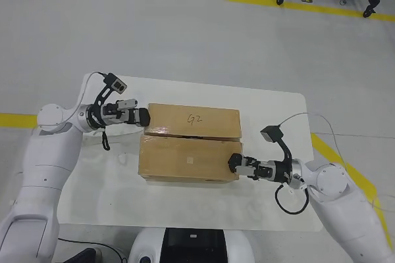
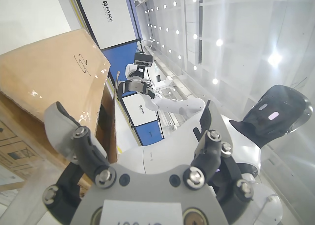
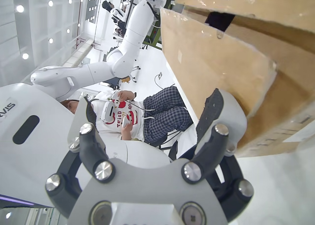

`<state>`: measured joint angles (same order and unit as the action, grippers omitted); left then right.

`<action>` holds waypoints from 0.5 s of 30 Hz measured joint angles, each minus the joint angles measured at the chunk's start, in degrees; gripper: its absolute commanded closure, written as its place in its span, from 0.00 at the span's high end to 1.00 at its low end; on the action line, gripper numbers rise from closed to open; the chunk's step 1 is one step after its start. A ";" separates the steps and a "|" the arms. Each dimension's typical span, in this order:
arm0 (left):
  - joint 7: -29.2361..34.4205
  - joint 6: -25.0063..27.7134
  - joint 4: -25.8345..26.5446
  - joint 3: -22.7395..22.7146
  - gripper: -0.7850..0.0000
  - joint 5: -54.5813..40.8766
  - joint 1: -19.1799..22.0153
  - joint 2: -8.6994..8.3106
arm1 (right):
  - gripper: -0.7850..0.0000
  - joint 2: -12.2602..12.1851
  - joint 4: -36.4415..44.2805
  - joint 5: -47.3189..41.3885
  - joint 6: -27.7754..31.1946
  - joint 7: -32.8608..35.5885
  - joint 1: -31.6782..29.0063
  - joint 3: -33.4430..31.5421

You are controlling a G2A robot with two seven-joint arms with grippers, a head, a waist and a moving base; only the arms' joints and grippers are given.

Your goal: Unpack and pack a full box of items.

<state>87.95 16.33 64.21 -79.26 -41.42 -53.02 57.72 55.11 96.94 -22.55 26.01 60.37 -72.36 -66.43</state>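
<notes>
Box (image 1: 184, 161) contents hidden under the flaps (image 1: 192, 119). Dark gap (image 3: 219, 22) between flaps, beyond the right gripper (image 3: 150, 107), shows nothing inside. Box cut off at the edge of both wrist views. One finger (image 2: 57, 125) of the left gripper (image 2: 133, 117) overlaps the box wall; touching or not, cannot tell. Print (image 2: 14, 149) beside that finger partly cut off, too blurred to make out.
</notes>
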 measured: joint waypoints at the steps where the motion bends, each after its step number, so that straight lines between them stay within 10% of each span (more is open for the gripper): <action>1: -0.05 0.05 -0.12 0.12 1.00 0.04 0.03 0.00 | 1.00 0.09 -0.35 -0.21 -0.28 0.03 0.59 0.20; 15: -0.84 0.83 -1.24 -1.29 1.00 0.63 -0.81 -0.75 | 1.00 1.75 -9.26 -2.41 -2.76 -1.29 8.99 3.47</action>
<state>87.12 17.17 62.96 -80.55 -40.79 -53.82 56.96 56.86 87.68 -24.96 23.25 59.08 -63.37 -62.96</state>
